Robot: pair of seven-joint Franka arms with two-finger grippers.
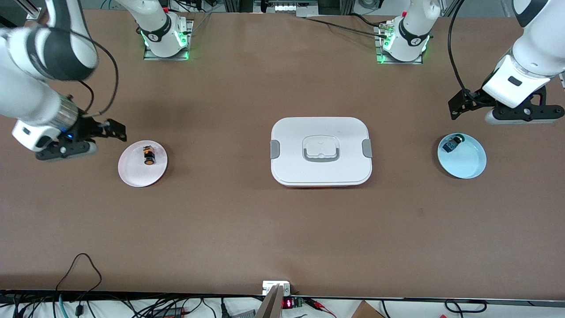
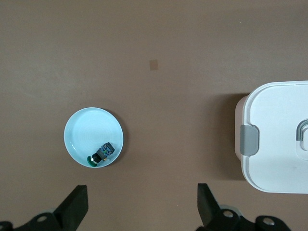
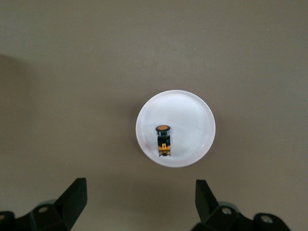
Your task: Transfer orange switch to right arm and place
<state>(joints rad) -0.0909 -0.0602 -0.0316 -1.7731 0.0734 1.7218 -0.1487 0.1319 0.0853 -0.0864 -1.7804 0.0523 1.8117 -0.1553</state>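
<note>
In the front view the orange switch (image 1: 149,156) is lying on its side on the white plate (image 1: 132,176) toward the right arm's end of the desk (image 1: 247,229), with nothing gripping it; the right end effector (image 1: 115,129) is hanging released just beside that plate, on the side toward the desk's end. The left end effector (image 1: 468,102) is waiting, released and empty, above the desk by the light-blue plate (image 1: 468,164), which is carrying the blue-faced switch (image 1: 451,145); the white lidded container (image 1: 321,151) is sitting mid-desk between the plates. In the left wrist view its fingertips (image 2: 76,206) are standing spread with only desk between them, and the blue-faced part is resting against the light-blue plate's rim. In the right wrist view the fingertips (image 3: 73,195) are likewise spread, and the switch is lying within the white plate, orange cap pointing to the top of the picture. By my judgement the placing looks done, so the step in hand is clearing away: lifting straight up before swinging, keeping the fingers spread, and steering clear of the plate's rim so the switch is not nudged.
</note>
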